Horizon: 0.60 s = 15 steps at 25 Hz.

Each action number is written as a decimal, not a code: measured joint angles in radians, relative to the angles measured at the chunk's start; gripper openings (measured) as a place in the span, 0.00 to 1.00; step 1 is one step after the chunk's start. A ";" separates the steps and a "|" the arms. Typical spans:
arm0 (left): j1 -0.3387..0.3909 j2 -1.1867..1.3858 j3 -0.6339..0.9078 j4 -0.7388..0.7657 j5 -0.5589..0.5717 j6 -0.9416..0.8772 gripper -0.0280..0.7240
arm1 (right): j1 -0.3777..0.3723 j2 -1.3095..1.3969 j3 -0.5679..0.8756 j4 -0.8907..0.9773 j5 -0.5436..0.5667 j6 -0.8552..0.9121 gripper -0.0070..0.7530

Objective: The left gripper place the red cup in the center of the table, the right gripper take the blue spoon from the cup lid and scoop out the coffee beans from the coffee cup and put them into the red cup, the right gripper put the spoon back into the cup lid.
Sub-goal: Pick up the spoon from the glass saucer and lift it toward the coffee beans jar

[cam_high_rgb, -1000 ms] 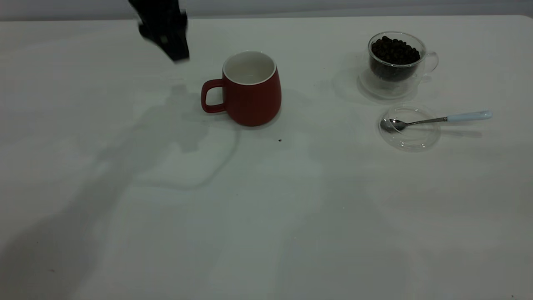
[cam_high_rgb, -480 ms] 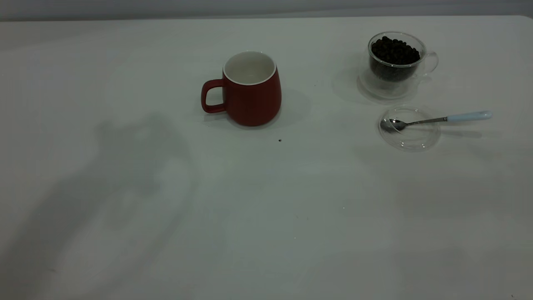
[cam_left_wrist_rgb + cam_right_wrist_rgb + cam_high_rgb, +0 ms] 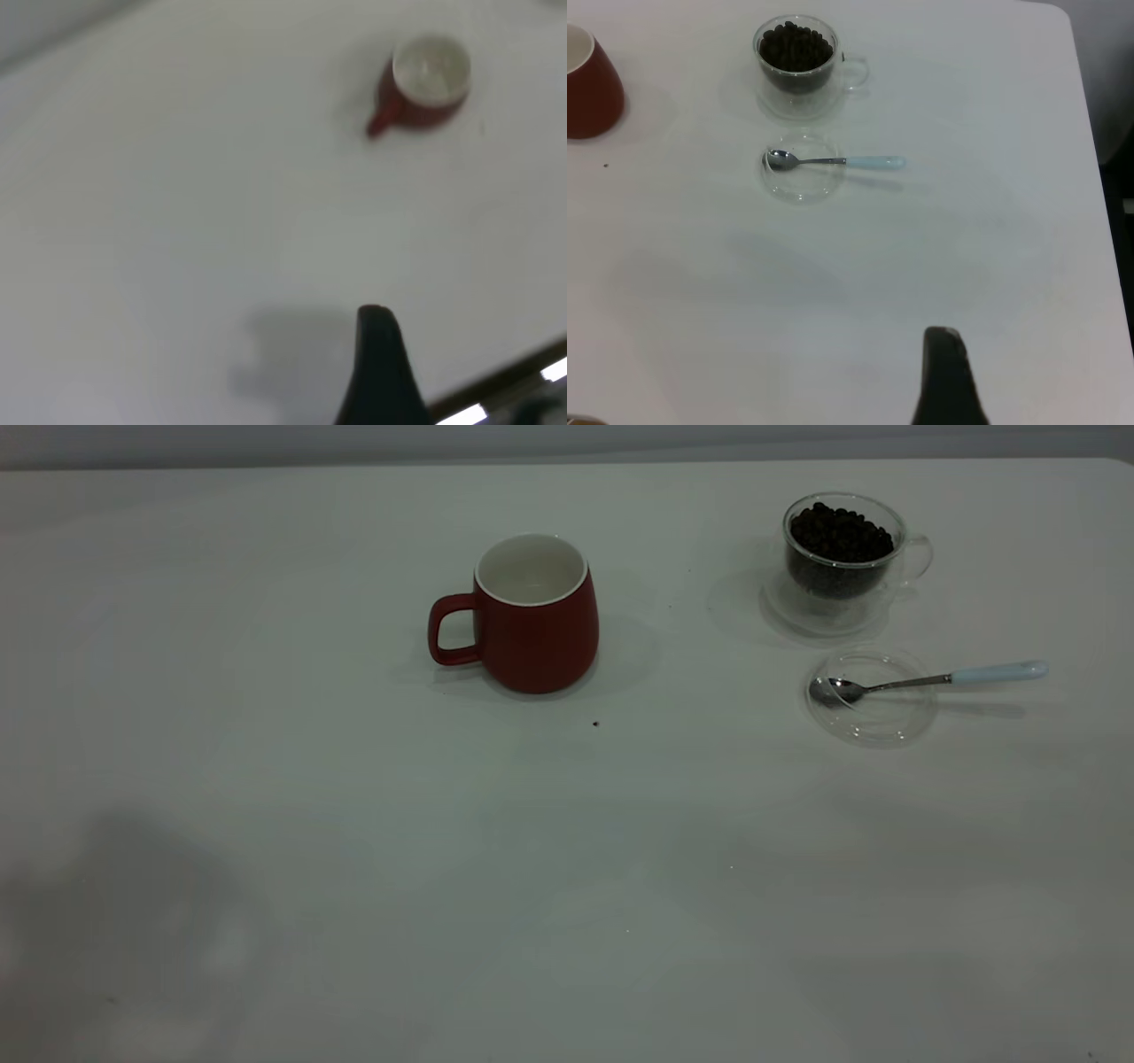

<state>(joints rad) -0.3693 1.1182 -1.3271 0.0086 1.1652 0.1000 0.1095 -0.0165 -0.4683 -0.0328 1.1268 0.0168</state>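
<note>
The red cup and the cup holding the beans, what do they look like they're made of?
The red cup looks like glazed ceramic: opaque dark red outside, white inside. The coffee cup looks like clear double-walled glass, since the coffee beans show through it.

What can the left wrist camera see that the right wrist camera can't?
Only the left wrist view shows the whole red cup, handle and white inside, plus the left gripper finger at the frame's edge. Only the right wrist view shows the coffee cup full of coffee beans, the blue spoon resting with its bowl in the cup lid, and the right gripper. Both show the red cup (only partly in the right wrist view) and the white table.
</note>
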 joint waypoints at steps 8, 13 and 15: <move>0.000 -0.232 0.513 0.004 -0.005 -0.061 0.82 | 0.000 0.000 0.000 0.000 0.000 0.000 0.73; 0.000 -0.352 0.737 0.004 -0.063 -0.061 0.82 | 0.000 0.000 0.000 0.000 0.000 0.000 0.73; 0.000 -0.402 0.794 0.003 -0.077 -0.061 0.82 | 0.000 0.000 0.000 0.000 0.000 0.000 0.73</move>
<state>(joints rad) -0.3693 0.7158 -0.5336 0.0116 1.0887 0.0391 0.1095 -0.0165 -0.4683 -0.0328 1.1268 0.0168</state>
